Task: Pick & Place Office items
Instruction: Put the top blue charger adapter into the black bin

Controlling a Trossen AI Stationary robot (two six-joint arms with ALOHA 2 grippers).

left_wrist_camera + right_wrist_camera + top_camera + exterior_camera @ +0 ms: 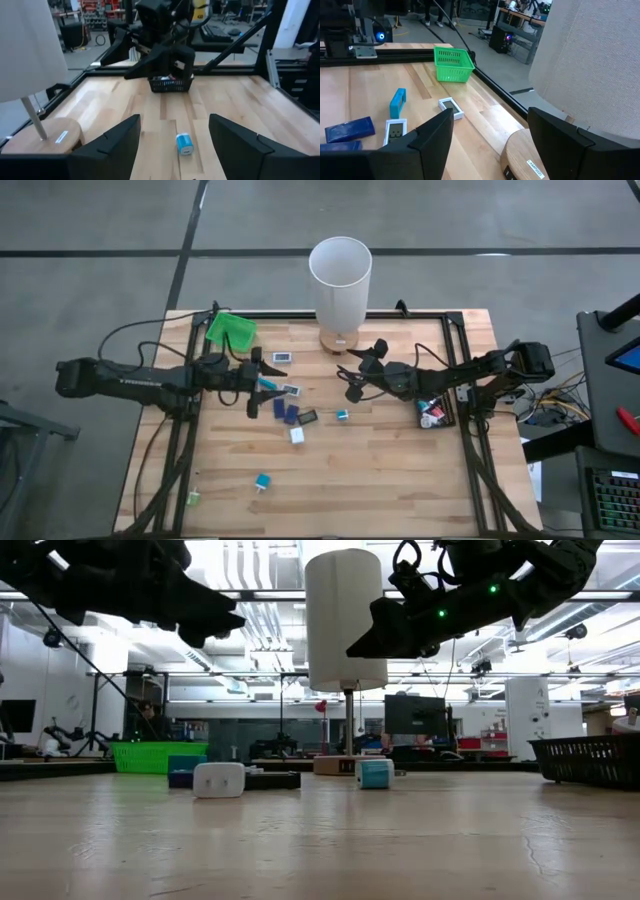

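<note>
Small office items lie on the wooden table: a teal bit (268,383), white-framed pieces (281,357) (291,390), dark blue rectangles (280,408), a white block (297,435) and a teal block (342,415), which also shows in the left wrist view (184,143). My left gripper (262,385) is open and empty, raised above the cluster; its fingers show in its wrist view (172,150). My right gripper (350,375) is open and empty too (490,145), raised near the cylinder's wooden base (340,340), facing the left gripper.
A tall white cylinder (340,280) stands at the far middle. A green tray (231,330) sits far left, and a black tray (435,412) holding red bits sits at the right. Two more small pieces (262,481) (194,499) lie near the front left.
</note>
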